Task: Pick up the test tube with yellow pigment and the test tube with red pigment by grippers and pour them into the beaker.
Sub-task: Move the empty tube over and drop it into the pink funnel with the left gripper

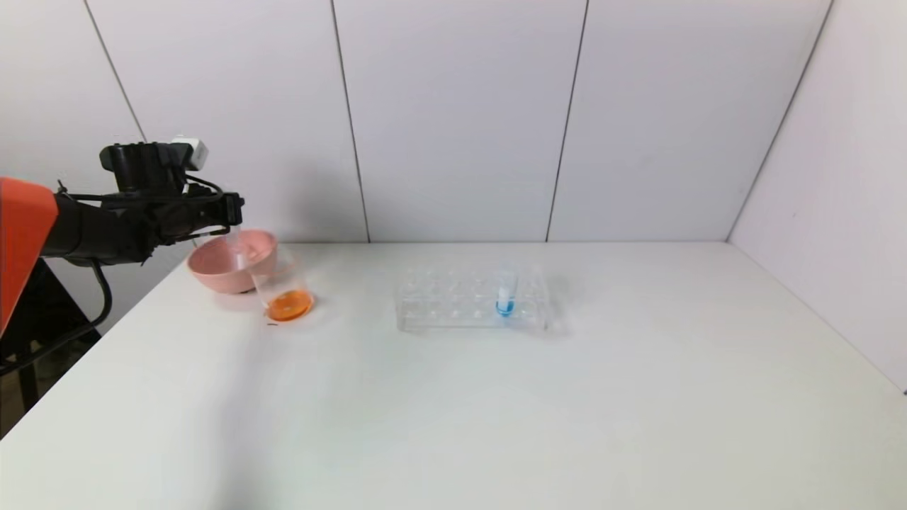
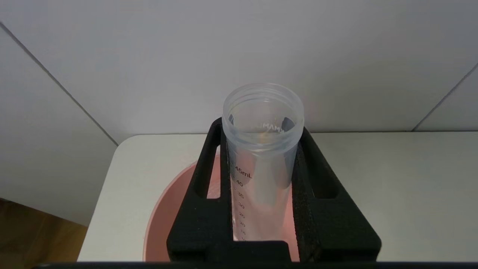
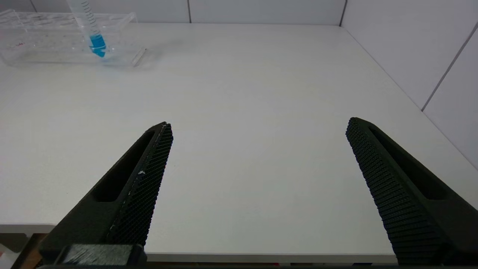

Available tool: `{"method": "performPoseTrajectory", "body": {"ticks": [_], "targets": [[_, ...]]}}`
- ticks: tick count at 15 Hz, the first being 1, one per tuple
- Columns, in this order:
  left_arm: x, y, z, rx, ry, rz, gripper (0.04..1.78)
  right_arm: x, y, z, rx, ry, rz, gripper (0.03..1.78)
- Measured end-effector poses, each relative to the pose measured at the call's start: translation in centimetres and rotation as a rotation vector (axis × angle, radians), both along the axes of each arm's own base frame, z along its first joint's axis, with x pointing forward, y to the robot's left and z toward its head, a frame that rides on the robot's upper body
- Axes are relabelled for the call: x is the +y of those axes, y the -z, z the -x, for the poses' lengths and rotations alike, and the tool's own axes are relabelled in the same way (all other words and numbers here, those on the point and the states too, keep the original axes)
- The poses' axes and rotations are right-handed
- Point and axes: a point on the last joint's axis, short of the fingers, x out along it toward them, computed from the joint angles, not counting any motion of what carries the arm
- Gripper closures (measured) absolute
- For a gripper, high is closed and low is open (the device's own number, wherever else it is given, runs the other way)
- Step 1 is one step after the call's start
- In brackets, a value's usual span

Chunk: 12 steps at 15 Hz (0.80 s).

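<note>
My left gripper (image 1: 234,212) is at the far left, above the pink bowl (image 1: 212,273). In the left wrist view the left gripper (image 2: 260,127) is shut on an empty clear test tube (image 2: 261,168) with millilitre marks, its open mouth pointing up. I cannot tell which pigment it held. The beaker (image 1: 283,287) stands beside the bowl with orange liquid at its bottom. No tube with yellow or red liquid shows. My right gripper (image 3: 259,127) is open and empty over the table's near edge.
A clear tube rack (image 1: 453,301) stands mid-table with one blue-tipped tube (image 1: 505,294) in it. The rack (image 3: 44,41) and blue tube (image 3: 95,37) also show in the right wrist view. The pink bowl (image 2: 168,216) lies under the left fingers. Walls close the back and right.
</note>
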Motion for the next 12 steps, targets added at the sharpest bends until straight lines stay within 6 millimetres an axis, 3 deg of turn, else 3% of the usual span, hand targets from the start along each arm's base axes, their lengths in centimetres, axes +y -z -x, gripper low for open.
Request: {"method": "performPoseTrajectory", "body": {"ticks": [6,12], "targets": [[0.3,1.9,-0.5,0.033,0.0,0.014,1.36,0.0,0.0,0.0,0.0,0.0,0.0,0.11],[-0.2,2.2,-0.6,0.044,0.008,0.064,1.36,0.0,0.0,0.0,0.0,0.0,0.0,0.11]]}}
